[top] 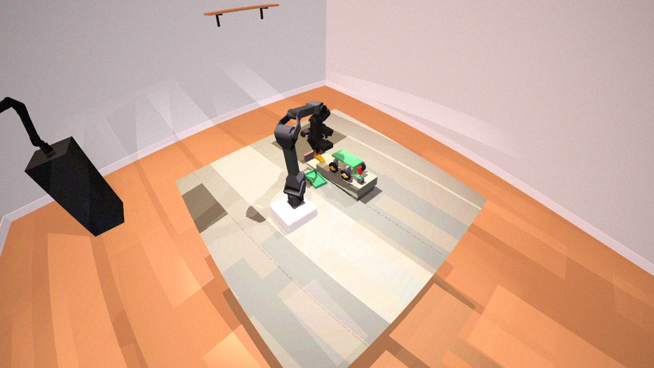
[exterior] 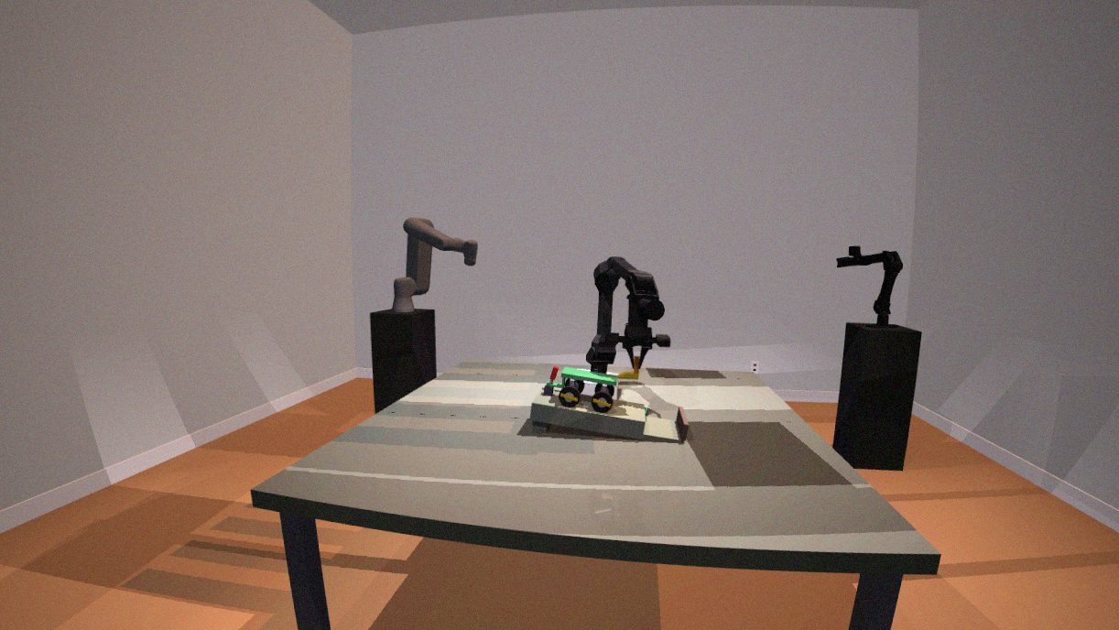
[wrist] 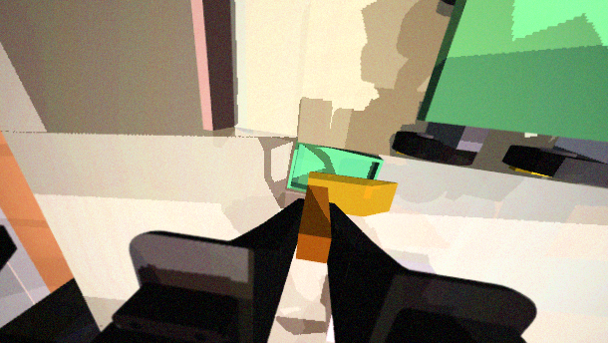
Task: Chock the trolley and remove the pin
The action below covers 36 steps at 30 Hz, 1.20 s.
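Observation:
My gripper (top: pixel 316 151) (exterior: pixel 636 363) (wrist: pixel 315 206) is shut on the chock's orange handle. The yellow chock (top: pixel 320 158) (exterior: pixel 627 375) (wrist: pixel 366 196) hangs in the air beyond the trolley's downhill end; its black base is not visible. The green-topped trolley (top: pixel 348 158) (exterior: pixel 589 375) (wrist: pixel 528 85) stands on the ramp (top: pixel 364 188) (exterior: pixel 587 420) (wrist: pixel 329 45), apart from the chock. The red-headed stop pin (top: pixel 359 170) (exterior: pixel 553 373) stands upright at the uphill end. The green tray (top: pixel 313 175) (wrist: pixel 309 167) lies on the robot's side of the ramp, partly behind the chock in the wrist view.
A pinkish end board (top: pixel 309 156) (exterior: pixel 682 423) (wrist: pixel 201 65) stands across the ramp's low end. The arm's white base (top: pixel 293 214) is on the robot's side of the tray. Other arms stand on black pedestals (exterior: pixel 874 398) (top: pixel 77 187) off the table.

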{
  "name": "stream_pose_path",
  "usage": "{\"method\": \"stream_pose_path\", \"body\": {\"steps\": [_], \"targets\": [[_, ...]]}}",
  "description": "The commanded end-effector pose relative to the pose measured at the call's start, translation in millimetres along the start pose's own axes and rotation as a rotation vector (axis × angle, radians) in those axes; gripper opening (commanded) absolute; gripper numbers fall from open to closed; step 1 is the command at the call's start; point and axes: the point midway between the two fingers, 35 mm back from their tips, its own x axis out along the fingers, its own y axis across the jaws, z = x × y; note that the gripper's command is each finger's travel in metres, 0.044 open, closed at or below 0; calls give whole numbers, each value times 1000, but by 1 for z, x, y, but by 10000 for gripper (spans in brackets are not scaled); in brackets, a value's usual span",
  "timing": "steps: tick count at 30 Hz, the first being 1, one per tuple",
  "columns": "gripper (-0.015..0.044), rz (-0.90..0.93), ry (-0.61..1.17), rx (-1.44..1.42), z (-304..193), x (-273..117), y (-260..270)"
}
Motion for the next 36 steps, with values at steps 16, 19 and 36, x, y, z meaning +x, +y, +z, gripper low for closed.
{"method": "stream_pose_path", "body": {"steps": [16,19,36], "targets": [[0,-111,-7,3,12,2,25],[0,-111,-8,3,21,4,26],[0,-111,-9,3,35,25,26]]}}
